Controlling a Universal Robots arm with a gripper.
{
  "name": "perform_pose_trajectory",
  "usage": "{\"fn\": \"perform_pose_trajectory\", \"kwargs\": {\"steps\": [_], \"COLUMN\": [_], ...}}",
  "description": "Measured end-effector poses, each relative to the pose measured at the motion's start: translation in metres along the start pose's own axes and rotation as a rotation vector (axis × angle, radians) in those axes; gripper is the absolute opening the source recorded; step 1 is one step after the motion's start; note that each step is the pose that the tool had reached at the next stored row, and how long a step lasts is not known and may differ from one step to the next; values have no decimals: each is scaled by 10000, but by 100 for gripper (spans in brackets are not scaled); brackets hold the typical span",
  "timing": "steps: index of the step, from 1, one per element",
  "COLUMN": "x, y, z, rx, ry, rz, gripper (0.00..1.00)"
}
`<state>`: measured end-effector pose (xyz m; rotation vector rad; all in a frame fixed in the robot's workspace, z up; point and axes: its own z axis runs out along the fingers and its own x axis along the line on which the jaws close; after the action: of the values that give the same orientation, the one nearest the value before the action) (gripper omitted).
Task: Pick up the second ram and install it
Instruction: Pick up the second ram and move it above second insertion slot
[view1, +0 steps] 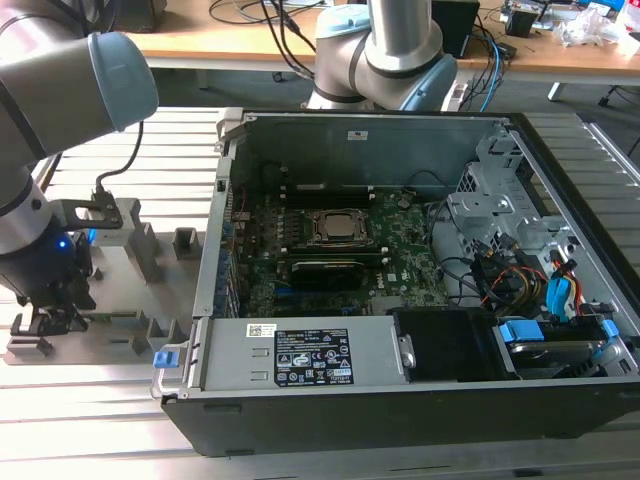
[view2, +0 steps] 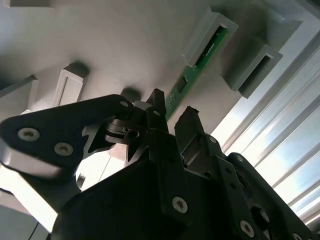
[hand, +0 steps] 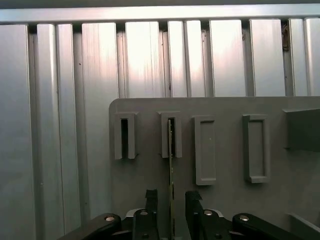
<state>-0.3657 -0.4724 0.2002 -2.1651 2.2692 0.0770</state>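
Observation:
The second ram (hand: 171, 165) stands on its thin edge in a slot of the grey holder tray (hand: 227, 150); in the second wrist view it is a green strip (view2: 197, 60) running from a slot block on the tray (view2: 125, 45). My gripper (hand: 172, 202) is open and straddles the stick, one black finger (hand: 151, 200) on each side with a gap to the board. The second wrist view gives the same straddle, with the gripper (view2: 172, 112) around the stick's near end. In the exterior view the gripper (view1: 45, 310) is low over the tray (view1: 130, 325), at the exterior view's left.
An open computer case (view1: 400, 400) lies to the exterior view's right of the tray, its green motherboard (view1: 400, 270) and processor socket (view1: 338, 228) exposed. Cables and drive bays (view1: 530, 280) fill its right part. A ribbed metal table (hand: 60, 125) surrounds the tray. A second arm's base (view1: 385, 50) stands behind the case.

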Motion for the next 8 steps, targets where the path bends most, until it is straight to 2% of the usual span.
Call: {"fn": "perform_pose_trajectory", "kwargs": {"steps": [5,6,7,8], "x": [0,0,0,0], "y": [0,0,0,0], "z": [1,1,1,1], "rx": [0,0,0,-1], "ry": [0,0,0,1], "rz": [-3,-3,-3,-4], "gripper": [35,22,22,15]}}
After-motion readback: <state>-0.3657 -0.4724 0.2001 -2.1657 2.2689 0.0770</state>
